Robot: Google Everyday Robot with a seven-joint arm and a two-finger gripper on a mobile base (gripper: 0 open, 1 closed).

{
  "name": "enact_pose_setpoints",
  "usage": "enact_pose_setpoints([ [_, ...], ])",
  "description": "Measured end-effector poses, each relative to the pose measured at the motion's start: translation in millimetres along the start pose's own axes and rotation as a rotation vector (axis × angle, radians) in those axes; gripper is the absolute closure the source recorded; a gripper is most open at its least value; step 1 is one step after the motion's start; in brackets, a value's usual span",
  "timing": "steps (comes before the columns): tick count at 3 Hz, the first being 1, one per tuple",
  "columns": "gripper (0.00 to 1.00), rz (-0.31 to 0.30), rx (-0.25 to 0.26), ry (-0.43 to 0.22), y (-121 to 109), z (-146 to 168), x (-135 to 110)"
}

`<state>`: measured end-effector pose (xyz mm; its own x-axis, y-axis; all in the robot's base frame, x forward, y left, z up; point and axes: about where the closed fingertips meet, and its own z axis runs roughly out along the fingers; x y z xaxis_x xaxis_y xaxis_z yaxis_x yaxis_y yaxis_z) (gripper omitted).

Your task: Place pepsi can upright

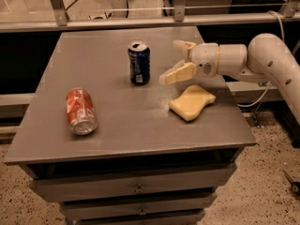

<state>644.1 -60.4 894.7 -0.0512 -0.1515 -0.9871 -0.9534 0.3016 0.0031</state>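
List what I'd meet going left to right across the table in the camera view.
red-orange can lying on its side → pepsi can standing upright → gripper, open, just right of the pepsi can

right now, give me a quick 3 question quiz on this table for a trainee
1. True or false: the pepsi can stands upright.
2. Pick one. The claw is: A) shut on the pepsi can; B) open beside the pepsi can, not touching it; C) out of view.
3. Short answer: which can lies on its side?

Key: 1 true. 2 B. 3 the red can.
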Motion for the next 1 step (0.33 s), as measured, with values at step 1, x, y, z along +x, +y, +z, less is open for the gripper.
enact_pose_setpoints([
  [1,0.0,0.007,0.11,0.005,-7.3,-60.2,-15.8],
])
